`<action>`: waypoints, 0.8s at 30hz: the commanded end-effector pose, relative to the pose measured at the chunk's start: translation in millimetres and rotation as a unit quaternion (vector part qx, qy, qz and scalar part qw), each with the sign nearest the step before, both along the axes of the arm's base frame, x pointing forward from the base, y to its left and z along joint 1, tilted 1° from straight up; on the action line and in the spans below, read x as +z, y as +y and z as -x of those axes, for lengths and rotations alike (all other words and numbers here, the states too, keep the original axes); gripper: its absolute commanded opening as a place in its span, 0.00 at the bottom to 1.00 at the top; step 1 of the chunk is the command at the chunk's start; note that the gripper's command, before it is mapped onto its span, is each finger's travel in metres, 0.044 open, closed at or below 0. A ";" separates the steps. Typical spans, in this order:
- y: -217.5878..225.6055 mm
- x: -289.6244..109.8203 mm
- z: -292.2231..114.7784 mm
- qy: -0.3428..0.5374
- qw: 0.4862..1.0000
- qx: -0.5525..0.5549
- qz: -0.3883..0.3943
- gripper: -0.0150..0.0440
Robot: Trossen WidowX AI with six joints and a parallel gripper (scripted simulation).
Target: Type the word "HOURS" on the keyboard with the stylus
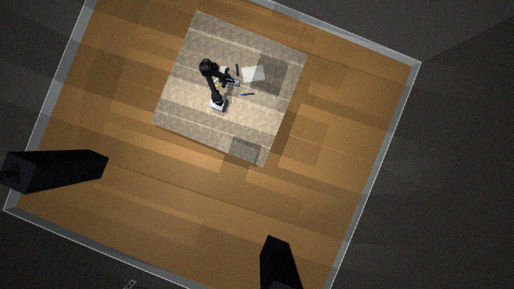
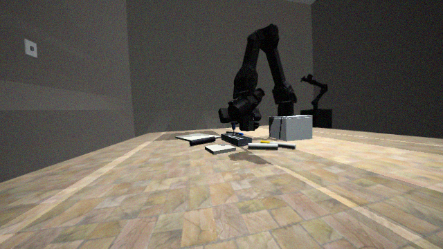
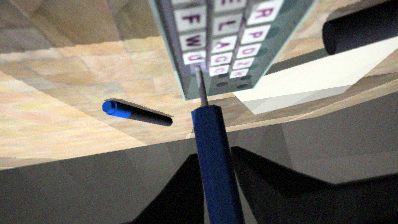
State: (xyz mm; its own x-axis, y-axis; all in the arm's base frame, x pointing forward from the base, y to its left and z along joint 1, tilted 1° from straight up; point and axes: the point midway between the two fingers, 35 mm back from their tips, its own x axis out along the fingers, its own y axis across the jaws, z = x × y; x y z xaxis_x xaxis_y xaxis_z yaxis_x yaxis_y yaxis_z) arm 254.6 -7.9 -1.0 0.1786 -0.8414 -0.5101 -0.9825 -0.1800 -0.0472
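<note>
My gripper [image 2: 234, 125] is shut on a blue stylus [image 3: 214, 150] with a thin grey tip. In the wrist view the tip touches the key marked U [image 3: 195, 57] in the nearest row of the keyboard [image 3: 227, 35] [image 2: 236, 139]. The keyboard is a dark slab with white lettered keys and lies flat on the tiled desk [image 2: 208, 194]. In the exterior view the arm bends down over the keyboard's end with the stylus pointing straight down onto it. The fingers themselves are visible in the wrist view.
A blue-capped black pen [image 3: 136, 114] [image 1: 246, 94] lies left of the keyboard. A black cylinder [image 3: 360, 27] [image 2: 202, 140] lies beside a white sheet [image 3: 310, 80] [image 2: 194, 137]. A white block [image 2: 220, 149], a grey rod [image 2: 263, 146], a yellow-tipped pen [image 2: 278, 143] and the grey arm base box [image 2: 291, 126] stand nearby.
</note>
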 end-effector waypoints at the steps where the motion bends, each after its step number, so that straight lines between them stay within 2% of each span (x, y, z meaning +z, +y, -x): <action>1: -0.9 -2.0 0.7 0.004 1.000 0.002 0.004 0.39; 24: -0.8 -9.9 0.5 0.005 1.000 0.002 0.004 0.39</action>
